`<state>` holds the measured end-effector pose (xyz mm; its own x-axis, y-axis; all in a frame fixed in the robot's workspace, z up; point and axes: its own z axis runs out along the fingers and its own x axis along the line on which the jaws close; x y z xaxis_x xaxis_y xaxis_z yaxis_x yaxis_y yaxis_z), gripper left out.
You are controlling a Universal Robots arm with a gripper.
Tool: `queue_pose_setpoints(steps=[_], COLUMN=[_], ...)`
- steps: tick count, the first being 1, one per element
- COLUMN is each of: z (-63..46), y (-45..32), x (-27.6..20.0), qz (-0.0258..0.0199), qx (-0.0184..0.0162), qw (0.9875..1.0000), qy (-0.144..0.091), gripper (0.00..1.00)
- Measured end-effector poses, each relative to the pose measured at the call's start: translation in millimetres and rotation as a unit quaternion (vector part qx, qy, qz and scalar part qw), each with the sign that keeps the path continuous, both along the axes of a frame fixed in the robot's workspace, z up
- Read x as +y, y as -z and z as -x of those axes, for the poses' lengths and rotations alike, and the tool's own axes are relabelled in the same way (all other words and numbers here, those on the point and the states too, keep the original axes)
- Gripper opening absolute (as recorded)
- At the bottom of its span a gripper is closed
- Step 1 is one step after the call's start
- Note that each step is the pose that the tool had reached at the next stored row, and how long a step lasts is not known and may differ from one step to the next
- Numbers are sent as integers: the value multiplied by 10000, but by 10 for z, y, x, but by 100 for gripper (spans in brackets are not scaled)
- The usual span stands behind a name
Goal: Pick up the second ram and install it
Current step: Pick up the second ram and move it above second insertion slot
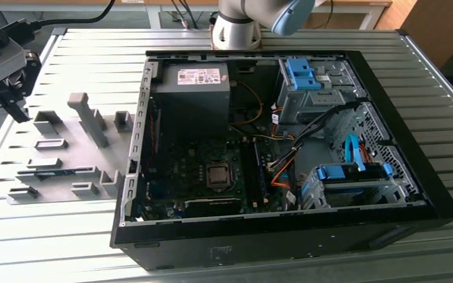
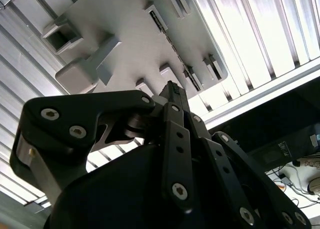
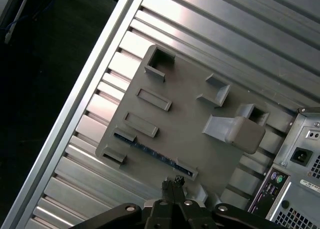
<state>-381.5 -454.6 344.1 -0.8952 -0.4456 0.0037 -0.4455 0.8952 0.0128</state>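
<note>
The second ram (image 1: 63,172) stands on its long edge in the grey holder plate (image 1: 69,141) on the exterior view's left, a thin dark blue-green strip held between two low blocks. The same ram (image 3: 150,151) shows in the first wrist view, and as a ram edge (image 2: 172,46) in the second wrist view. My gripper (image 1: 18,112) hangs above the plate, some way above the ram. Its black fingertips (image 3: 172,181) are pressed together with nothing between them, and the closed gripper (image 2: 172,89) looks the same in the second wrist view.
An open black computer case (image 1: 415,194) fills the table's middle and right, with the motherboard (image 1: 203,171), long black slots (image 1: 250,168), power supply (image 1: 195,82) and blue drive bays (image 1: 344,174) inside. A tall grey block (image 1: 89,118) stands on the holder plate. The arm's base (image 1: 238,29) sits behind the case.
</note>
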Motion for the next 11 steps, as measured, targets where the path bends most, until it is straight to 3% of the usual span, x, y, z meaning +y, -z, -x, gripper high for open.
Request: queue_pose_setpoints(steps=[11], z=[0], y=[1], x=[-2], qz=[0], qx=[0], qw=[9999], qy=[-172], gripper=[11])
